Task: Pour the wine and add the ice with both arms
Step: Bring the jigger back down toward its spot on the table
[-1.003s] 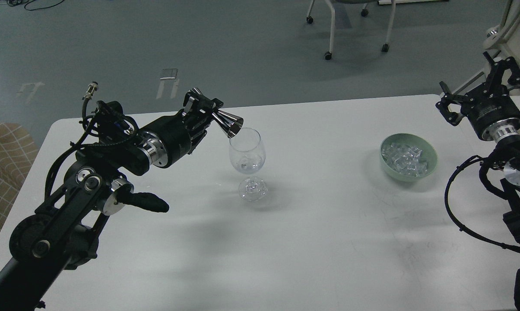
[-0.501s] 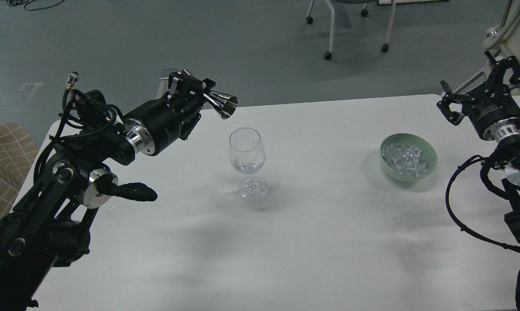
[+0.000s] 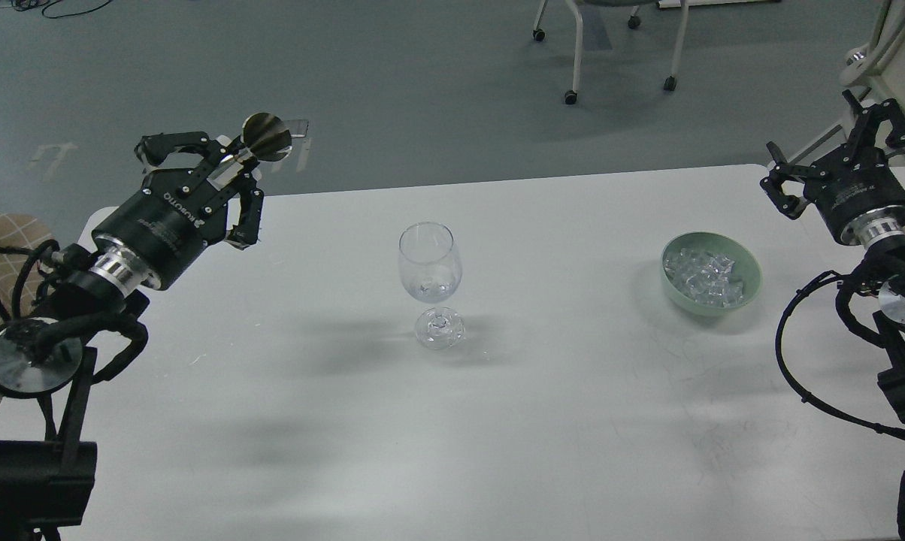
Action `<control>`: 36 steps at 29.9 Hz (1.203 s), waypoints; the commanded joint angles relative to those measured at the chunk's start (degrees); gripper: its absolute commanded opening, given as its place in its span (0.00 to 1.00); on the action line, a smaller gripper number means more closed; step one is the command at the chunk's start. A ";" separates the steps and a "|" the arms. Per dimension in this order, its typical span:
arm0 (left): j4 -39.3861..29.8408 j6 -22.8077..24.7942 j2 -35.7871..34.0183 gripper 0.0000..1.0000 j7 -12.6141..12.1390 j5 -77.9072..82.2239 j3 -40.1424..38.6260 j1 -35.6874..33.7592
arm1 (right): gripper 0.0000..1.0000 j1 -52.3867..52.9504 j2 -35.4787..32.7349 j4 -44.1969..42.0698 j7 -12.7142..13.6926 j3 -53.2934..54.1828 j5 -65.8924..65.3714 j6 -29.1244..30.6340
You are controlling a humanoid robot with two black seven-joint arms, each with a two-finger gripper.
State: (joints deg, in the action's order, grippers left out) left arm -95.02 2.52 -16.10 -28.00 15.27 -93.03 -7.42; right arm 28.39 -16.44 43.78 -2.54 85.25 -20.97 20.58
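A clear wine glass stands upright at the table's middle, with a little clear content low in its bowl. My left gripper is at the table's far left edge, well left of the glass. It is shut on a silver metal jigger and holds it up in the air, one cone end facing the view. A pale green bowl at the right holds several clear ice cubes. My right gripper is open and empty, raised above the table's far right corner, behind and right of the bowl.
The white table spans the view. Its far edge runs behind the glass and bowl. A wheeled chair's legs stand on the grey floor beyond. My right arm's cables loop over the table's right edge.
My left arm has drawn back to the left, away from the glass rim, carrying the jigger and turning it upward. The right arm, glass and bowl have not moved.
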 commanded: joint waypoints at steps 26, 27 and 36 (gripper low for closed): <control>25.50 10.31 9.24 0.22 1.10 -0.86 -2.94 3.64 | 1.00 -1.23 0.00 -0.19 -0.01 -0.79 -0.47 -1.06; 25.50 10.31 9.24 0.22 1.11 -0.86 -2.94 3.64 | 1.00 -1.23 0.00 -0.19 -0.01 -0.79 -0.47 -1.06; 25.94 10.31 9.59 0.32 1.90 -1.12 -2.86 3.55 | 1.00 -0.79 0.09 0.34 0.26 -0.88 -0.56 -1.24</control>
State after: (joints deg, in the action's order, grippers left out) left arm -69.32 12.89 -6.58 -26.08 14.18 -95.92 -3.87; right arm 27.52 -16.39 43.66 -2.43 84.38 -21.53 19.40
